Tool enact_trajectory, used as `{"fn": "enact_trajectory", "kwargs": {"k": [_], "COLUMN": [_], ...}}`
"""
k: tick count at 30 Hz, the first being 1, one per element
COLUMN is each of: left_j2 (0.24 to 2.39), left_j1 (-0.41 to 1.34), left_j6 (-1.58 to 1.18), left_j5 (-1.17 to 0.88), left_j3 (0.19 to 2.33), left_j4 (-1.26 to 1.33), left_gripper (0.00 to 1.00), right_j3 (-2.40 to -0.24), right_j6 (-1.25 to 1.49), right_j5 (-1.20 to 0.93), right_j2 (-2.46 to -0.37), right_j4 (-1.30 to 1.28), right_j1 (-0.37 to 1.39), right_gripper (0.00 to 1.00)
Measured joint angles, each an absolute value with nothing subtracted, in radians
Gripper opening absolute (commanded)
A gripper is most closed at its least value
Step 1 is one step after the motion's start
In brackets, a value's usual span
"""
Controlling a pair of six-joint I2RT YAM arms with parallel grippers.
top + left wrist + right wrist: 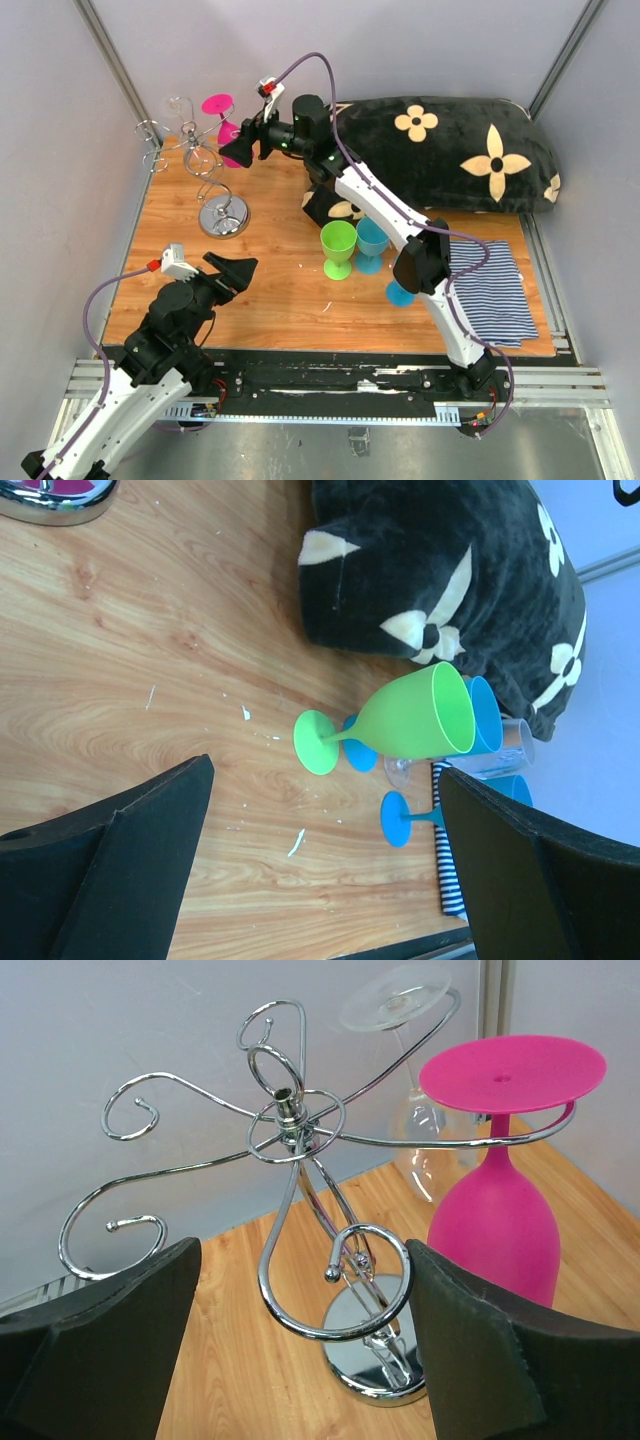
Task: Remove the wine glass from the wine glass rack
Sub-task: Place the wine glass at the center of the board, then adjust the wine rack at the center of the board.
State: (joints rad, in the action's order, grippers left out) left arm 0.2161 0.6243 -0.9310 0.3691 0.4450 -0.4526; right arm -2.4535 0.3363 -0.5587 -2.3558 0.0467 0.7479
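The wine glass rack (205, 165) stands at the table's far left on a round chrome base (224, 217). Two wine glasses hang upside down from its curled arms: a pink one (222, 115) and a clear one (180, 108). My right gripper (238, 152) is open just right of the rack, close to the pink glass. In the right wrist view its jaws (305, 1295) frame a rack curl, with the pink glass (495, 1220) to the right and the clear glass (415, 1130) behind. My left gripper (232, 272) hovers open and empty near the front, and is also seen in its wrist view (325, 825).
A green glass (338, 247) and a blue glass (372, 243) stand mid-table, with another blue one (400, 292) by the right arm. A striped cloth (495, 290) lies at the right. A black flowered cushion (440, 150) fills the back. Walls stand close behind the rack.
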Motion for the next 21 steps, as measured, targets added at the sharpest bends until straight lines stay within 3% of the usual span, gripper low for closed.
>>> {"fn": "enact_trajectory", "kwargs": {"k": [21], "left_j2": [0.179], "left_j1": [0.624], "left_j6": [-0.952], "left_j5": [0.385], "left_j3": [0.445], "left_j4": [-0.479], "left_gripper": [1.0], "right_j3": [-2.133], "right_j6": [0.247], "right_j5": [-0.538], "right_j2": [-2.053], "right_j4": [-0.023], "right_j1": [0.911], "right_gripper": [0.79]}}
